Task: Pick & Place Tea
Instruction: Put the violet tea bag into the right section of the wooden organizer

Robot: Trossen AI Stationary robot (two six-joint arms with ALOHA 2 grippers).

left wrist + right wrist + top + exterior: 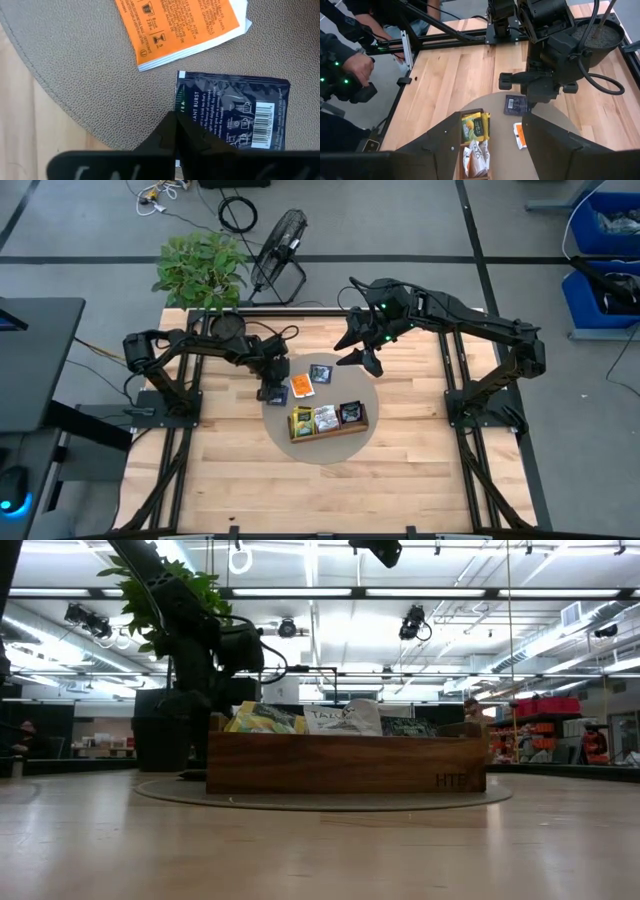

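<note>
A dark blue tea packet (235, 110) lies flat on the round grey mat (75, 65), with an orange packet (180, 25) beside it. My left gripper (175, 127) stands over the blue packet's edge, shut, near the mat's left rim (272, 392). Another dark packet (321, 373) lies farther back on the mat. The brown wooden tray (328, 421) on the mat's near side holds several packets standing up. My right gripper (358, 352) hangs open high above the mat's far side, touching nothing. My left gripper has its shut fingertips on one short edge of the dark blue packet (181, 112), near the middle of that edge. The fingers come steeply from above, slanting down. The packet lies flat on the mat; the fingers hide how much of the edge is between them.
A potted plant (200, 268) stands on the table's far left corner, and a floor fan stands beyond the far edge. A person's hands (357, 65) hold a controller off the table's near side. Bare wood (330, 500) stretches in front of the tray.
</note>
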